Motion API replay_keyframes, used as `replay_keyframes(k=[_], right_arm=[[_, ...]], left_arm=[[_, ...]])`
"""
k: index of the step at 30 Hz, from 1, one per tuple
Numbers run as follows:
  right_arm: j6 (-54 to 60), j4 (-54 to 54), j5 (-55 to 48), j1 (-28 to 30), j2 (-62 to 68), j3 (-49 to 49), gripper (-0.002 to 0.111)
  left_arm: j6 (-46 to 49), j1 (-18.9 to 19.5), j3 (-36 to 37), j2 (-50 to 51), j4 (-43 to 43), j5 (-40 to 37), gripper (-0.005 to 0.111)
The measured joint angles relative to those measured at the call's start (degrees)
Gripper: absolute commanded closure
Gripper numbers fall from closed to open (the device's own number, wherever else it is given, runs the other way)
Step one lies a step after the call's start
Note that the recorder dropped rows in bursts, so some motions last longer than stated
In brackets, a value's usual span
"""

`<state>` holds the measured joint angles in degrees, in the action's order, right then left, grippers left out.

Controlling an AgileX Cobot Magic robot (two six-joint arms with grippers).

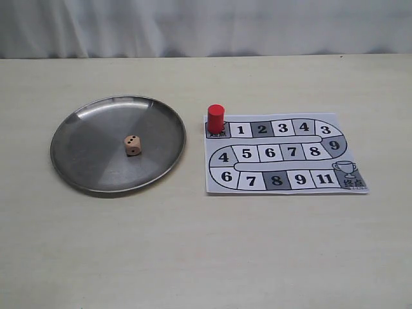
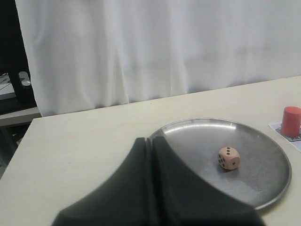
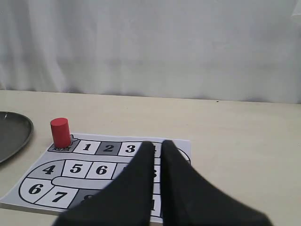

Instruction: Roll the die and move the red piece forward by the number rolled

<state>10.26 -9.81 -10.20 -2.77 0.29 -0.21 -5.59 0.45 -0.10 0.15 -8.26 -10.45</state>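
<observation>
The tan die (image 1: 132, 145) lies near the middle of a round metal plate (image 1: 84, 167), apart from both grippers. In the left wrist view the die (image 2: 229, 158) shows several pips. The red piece (image 1: 215, 118) stands upright on the start square at the top left corner of the paper board (image 1: 283, 168). My left gripper (image 2: 151, 140) is shut and empty, its tips short of the plate's rim (image 2: 268, 179). My right gripper (image 3: 157, 144) is held up in front of the board (image 3: 75, 168), shut to a narrow slit and empty, away from the red piece (image 3: 60, 132). Neither gripper shows in the exterior view.
The board's track runs from 1 along numbered squares to a trophy square (image 1: 348, 170) at its lower right. A white curtain (image 1: 206, 26) hangs behind the table's far edge. The red piece (image 2: 291, 121) appears beyond the plate in the left wrist view.
</observation>
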Motion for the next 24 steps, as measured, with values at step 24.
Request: replay_keyframes(k=[24], right_arm=[[-7.78, -4.92, 16.59, 0.00, 39.94, -8.07, 0.104]], left_arm=[[0.00, 0.00, 0.00, 0.00, 0.00, 0.00, 0.107]])
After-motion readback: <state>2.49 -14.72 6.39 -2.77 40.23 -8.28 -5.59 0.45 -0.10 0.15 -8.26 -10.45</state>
